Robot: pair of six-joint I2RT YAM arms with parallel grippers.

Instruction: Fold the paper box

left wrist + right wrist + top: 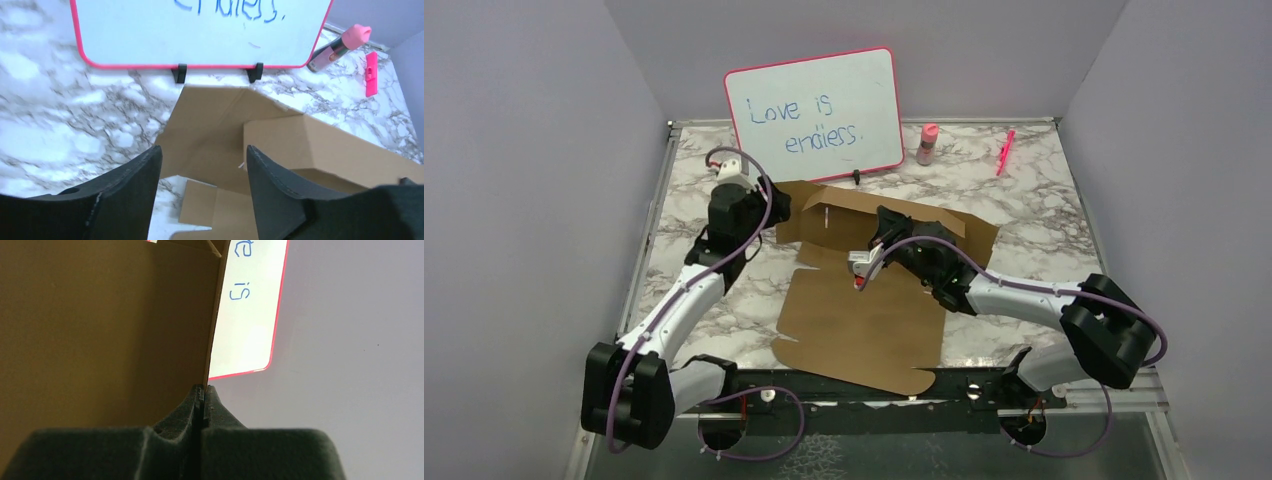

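The paper box [864, 330] is a brown cardboard sheet lying flat mid-table, with its far part folded up into a low wall [824, 215]. My left gripper [769, 205] hovers at the wall's left end. It stands open [203, 150] with the cardboard [210, 115] below and beyond its fingers. My right gripper [861, 265] is over the sheet just in front of the wall, jaws shut [203, 387]. A raised panel [100, 315] fills the left of the right wrist view. Its edge meets the fingertip seam; whether it is pinched I cannot tell.
A pink-framed whiteboard [814, 115] stands right behind the box on two black feet [180, 72]. A pink-capped bottle [927, 143] and a pink marker [1005, 152] lie at the back right. Grey walls enclose the marble table [1044, 220].
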